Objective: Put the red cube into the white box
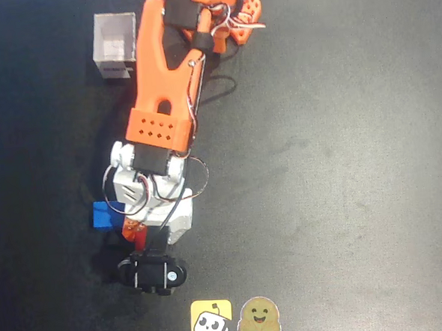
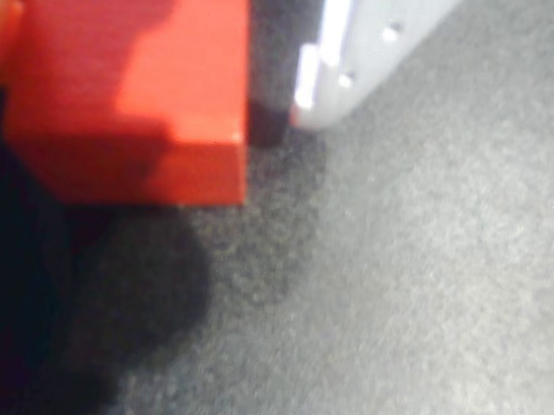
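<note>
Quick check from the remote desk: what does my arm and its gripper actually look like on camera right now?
In the overhead view the arm is bright orange plastic, its lower link dotted with small holes, with thin dark and red cables looping alongside. The wrist section is white, and a black camera module sits at the end. The gripper has one white finger.

arm: orange and white, reaching from the top edge down the dark bench (image 1: 341, 166)
tool (image 1: 139, 234): low on the bench, jaw state hidden under the wrist
red cube (image 1: 133, 232): a sliver showing at the tool
blue cube (image 1: 104, 215): just left of the tool
white box (image 1: 115, 46): upper left, beside the arm
stickers (image 1: 235, 318): two, bottom edge
</note>
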`<state>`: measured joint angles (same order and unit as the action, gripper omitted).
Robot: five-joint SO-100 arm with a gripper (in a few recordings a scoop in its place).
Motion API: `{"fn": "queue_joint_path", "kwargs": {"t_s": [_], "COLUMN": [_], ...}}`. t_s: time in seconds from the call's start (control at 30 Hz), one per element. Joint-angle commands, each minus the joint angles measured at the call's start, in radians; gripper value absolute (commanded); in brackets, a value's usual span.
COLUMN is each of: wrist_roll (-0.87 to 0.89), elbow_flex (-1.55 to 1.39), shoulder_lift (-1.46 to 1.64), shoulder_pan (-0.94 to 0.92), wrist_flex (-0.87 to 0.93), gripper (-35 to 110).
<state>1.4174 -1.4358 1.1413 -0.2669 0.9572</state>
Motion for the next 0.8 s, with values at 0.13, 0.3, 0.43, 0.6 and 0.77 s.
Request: {"fn": "queue_joint_path", "kwargs": {"t_s": [0.13, 0.3, 0.43, 0.6, 0.77], "wrist_roll": [0.008, 0.018, 0.018, 0.017, 0.003], "elbow_flex": [-0.008, -0.020, -0.018, -0.020, -0.032], "shoulder_lift": [0.003, 0.008, 0.034, 0.109, 0.184], "shoulder_pan": [-0.020, -0.034, -0.034, -0.041, -0.064], "wrist_flex": [-0.015, -0.011, 0.006, 0.043, 0.086], "gripper": [11, 0, 0, 0, 0]}}
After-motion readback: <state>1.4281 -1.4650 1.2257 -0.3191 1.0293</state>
